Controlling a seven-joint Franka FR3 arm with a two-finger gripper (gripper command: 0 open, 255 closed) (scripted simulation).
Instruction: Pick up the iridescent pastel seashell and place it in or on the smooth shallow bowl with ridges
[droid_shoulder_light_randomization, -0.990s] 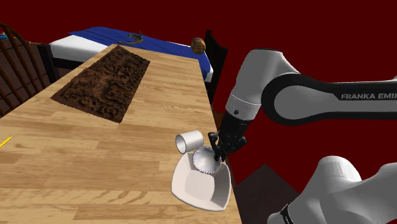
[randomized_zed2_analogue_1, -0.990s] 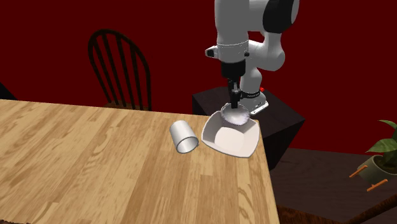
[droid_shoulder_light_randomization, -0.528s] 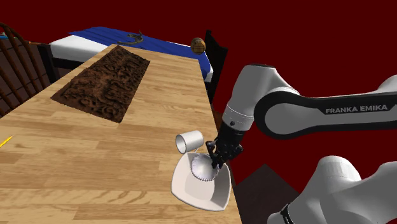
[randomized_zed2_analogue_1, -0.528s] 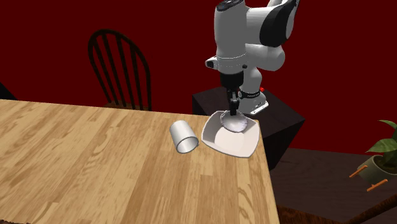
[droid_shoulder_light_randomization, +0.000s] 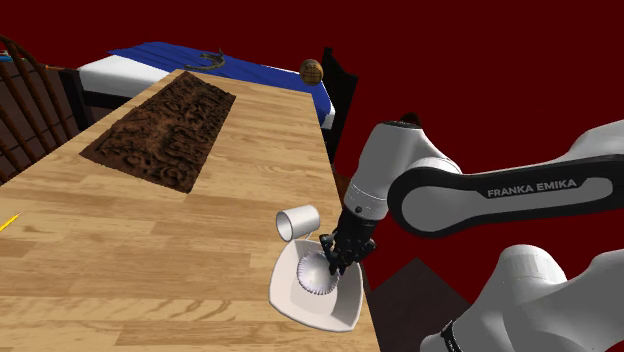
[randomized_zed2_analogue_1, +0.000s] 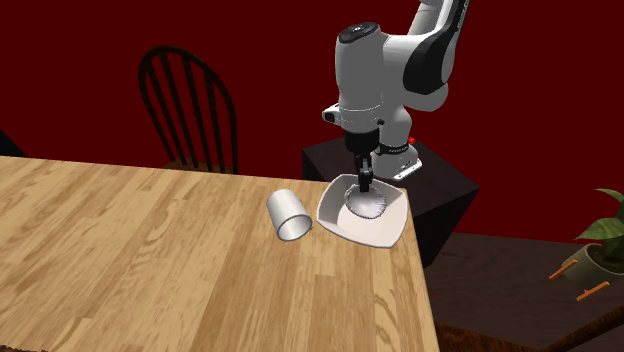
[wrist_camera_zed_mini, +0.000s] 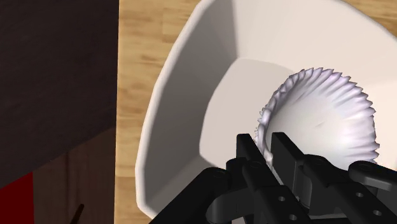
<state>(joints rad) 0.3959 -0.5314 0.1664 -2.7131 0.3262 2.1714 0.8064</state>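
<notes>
Two black fingers (wrist_camera_zed_mini: 249, 151) are pinching the near edge of the seashell (wrist_camera_zed_mini: 324, 121) in the wrist view. The jaws are standing almost together, with only the shell's thin scalloped rim clamped between them. The seashell, white with a faint lilac sheen, is fanning out beyond the fingertips over the flat floor of the shallow white bowl (wrist_camera_zed_mini: 172, 95); whether it is touching that floor cannot be told.

In the shoulder view the gripper (droid_shoulder_light_randomization: 335, 262) is reaching down at the lower middle of the frame. The seashell (droid_shoulder_light_randomization: 315, 273) is showing just left of and below it, inside the bowl (droid_shoulder_light_randomization: 290, 300), which is sitting at the right edge of the wooden table (droid_shoulder_light_randomization: 150, 250). A white cup (droid_shoulder_light_randomization: 297, 222) is lying on its side just beside the bowl, to its upper left.

In the second exterior view the gripper (randomized_zed2_analogue_1: 366, 188) is pointing straight down right of centre, with the seashell (randomized_zed2_analogue_1: 368, 205) hanging directly beneath it within the bowl (randomized_zed2_analogue_1: 385, 235), and the cup (randomized_zed2_analogue_1: 288, 215) is lying to the bowl's left.
</notes>
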